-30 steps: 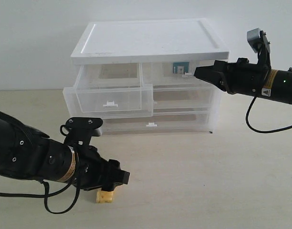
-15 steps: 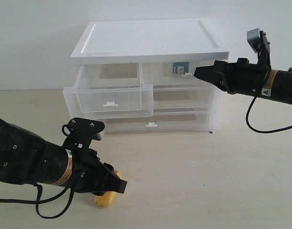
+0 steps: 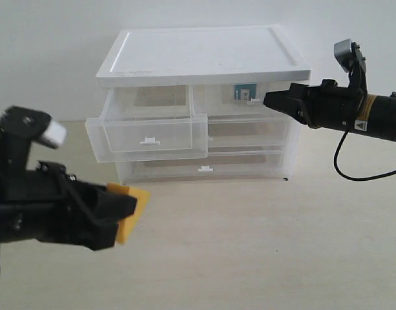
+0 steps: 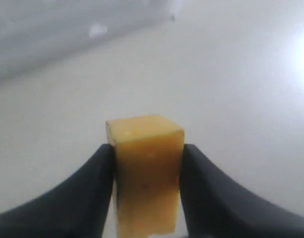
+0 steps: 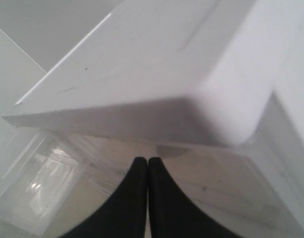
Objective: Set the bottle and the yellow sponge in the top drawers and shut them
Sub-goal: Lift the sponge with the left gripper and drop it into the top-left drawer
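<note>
- Left gripper [image 3: 122, 212], in the exterior view, sits low on the near left above the table [image 3: 262, 245]; its jaws are partly closed and pinch the yellow sponge [image 3: 133, 208], which is off the surface and tilted; the sponge is near and a little left of the left top drawer [image 3: 149, 135], which stands pulled out from the white-topped cabinet [image 3: 198, 55]; the right gripper [image 3: 269, 99] reaches in from the right, its jaws pressed together with nothing between them, its tip just beside the tab handle [image 3: 254, 101] of the right top drawer [image 3: 217, 97]; that drawer is pushed in, and the bottle [image 3: 241, 92] shows through its clear front as a teal label.
- Left wrist view: the two dark fingers [image 4: 90, 191] of the left gripper [image 4: 147, 166] clamp the yellow sponge [image 4: 144, 144] on both sides; its pitted end sticks out beyond them; pale table [image 4: 231, 74] lies behind.
- Right wrist view: the right gripper [image 5: 148, 168] has its fingers [image 5: 134, 198] touching along their length, holding nothing; just past them is the cabinet [image 5: 156, 84] corner; whether they touch the drawer front I cannot tell.
</note>
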`<state>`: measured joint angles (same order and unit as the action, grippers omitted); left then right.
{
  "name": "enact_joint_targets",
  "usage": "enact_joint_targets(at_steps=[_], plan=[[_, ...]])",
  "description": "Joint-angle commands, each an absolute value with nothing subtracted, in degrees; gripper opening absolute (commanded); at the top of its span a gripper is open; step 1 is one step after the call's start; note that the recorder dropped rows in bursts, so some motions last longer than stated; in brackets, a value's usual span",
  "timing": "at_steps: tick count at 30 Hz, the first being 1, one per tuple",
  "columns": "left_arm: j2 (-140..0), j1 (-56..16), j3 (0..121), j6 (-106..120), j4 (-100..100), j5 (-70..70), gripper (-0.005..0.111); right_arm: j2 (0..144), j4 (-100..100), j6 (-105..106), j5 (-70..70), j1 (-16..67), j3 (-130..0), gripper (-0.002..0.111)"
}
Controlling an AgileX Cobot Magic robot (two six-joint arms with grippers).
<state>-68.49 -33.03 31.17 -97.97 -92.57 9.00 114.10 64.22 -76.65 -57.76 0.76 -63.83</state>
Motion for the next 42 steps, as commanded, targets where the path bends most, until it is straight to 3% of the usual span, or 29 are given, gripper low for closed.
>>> enact_joint_targets(at_steps=[1,5,8,24,42], plan=[[-60.0,-33.4,34.2,-94.3,-92.8,2.7,0.004,113.8,62.2,-75.8,-54.9,0.5,-64.1,0.000],[-59.5,-33.3,38.8,-86.1,-93.0,-3.5,0.004,113.8,62.2,-75.8,-54.9,0.5,-64.1,0.000],[-61.7,-33.3,43.1,-79.3,-93.5,-0.3,0.004,113.8,62.4,-75.8,-54.9,0.5,-64.1,0.000],[-85.3,-33.3,59.7,-64.4,-99.9,-2.5,0.004,113.8,62.5,-75.8,-54.9,0.5,-64.1,0.000],[-91.3,-25.2,60.7,-69.9,-99.9,2.2,0.004,113.8,62.1,-75.8,-55.0,0.5,-64.1,0.000]])
